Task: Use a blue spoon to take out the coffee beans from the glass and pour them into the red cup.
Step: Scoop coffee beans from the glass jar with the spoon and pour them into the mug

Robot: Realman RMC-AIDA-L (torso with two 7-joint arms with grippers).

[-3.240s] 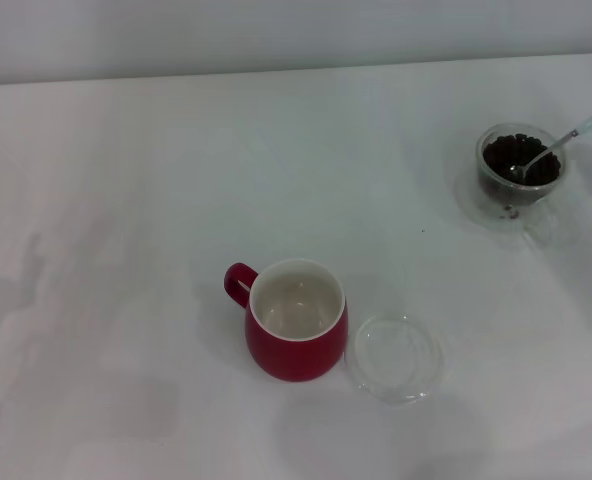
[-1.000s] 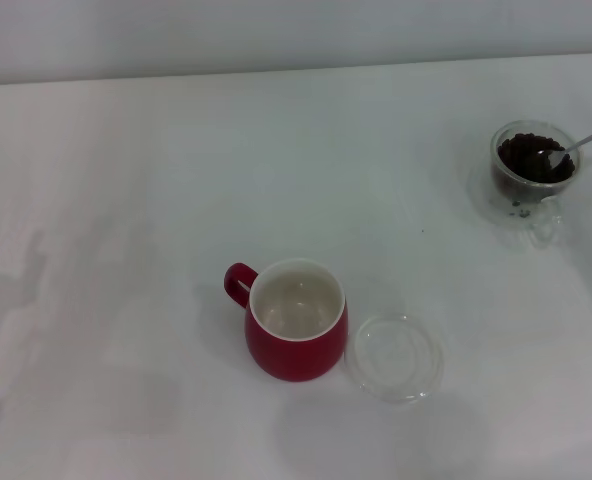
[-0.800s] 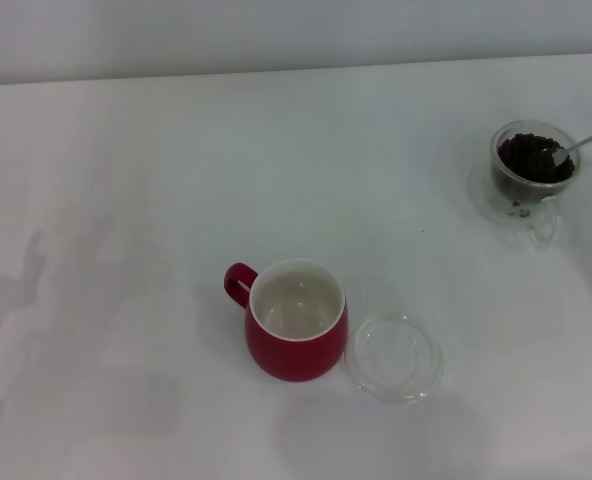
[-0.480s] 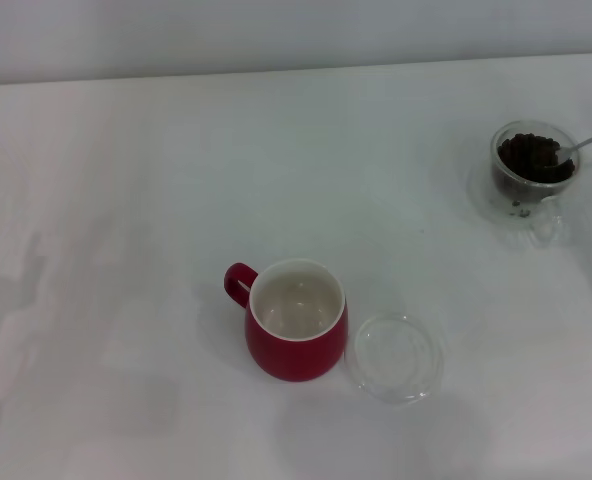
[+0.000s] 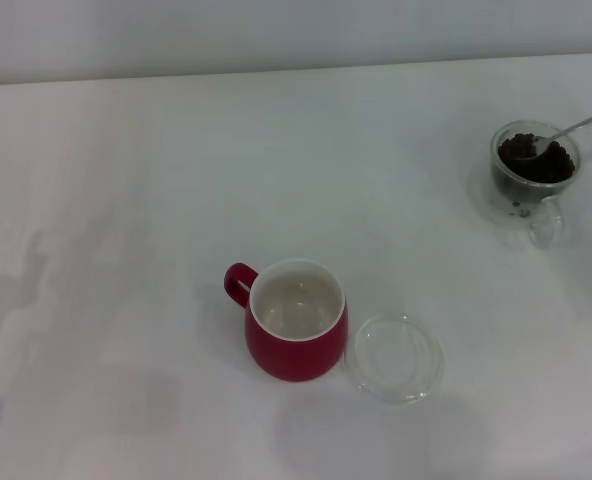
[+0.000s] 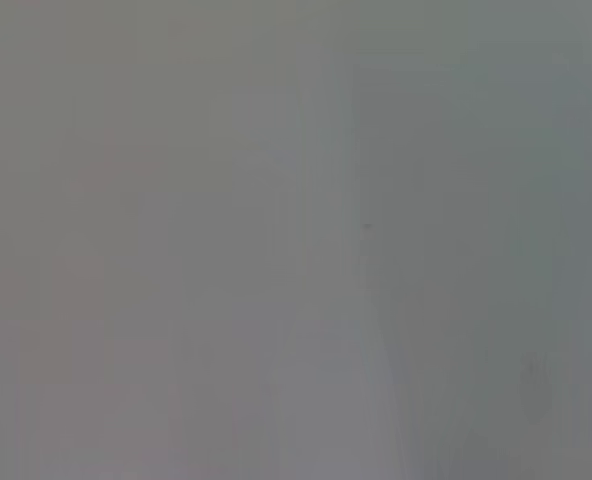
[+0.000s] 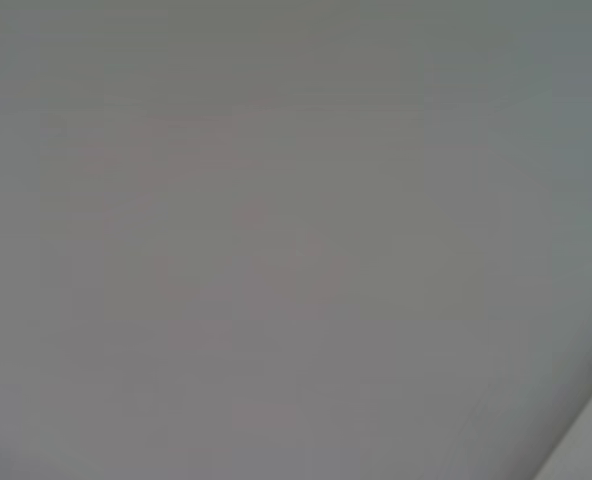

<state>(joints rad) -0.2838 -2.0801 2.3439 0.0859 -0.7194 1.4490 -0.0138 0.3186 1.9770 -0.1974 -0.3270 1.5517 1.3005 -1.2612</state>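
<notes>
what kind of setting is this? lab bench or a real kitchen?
Probably a staged test table, not a kitchen: a bare white tabletop against a plain wall, holding only a red cup, a glass of coffee beans with a spoon in it, and a clear dish. Neither gripper shows.

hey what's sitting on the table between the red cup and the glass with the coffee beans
Nothing: in the head view the white table is bare between the red cup and the glass. The clear round dish lies beside the cup, off that line.
</notes>
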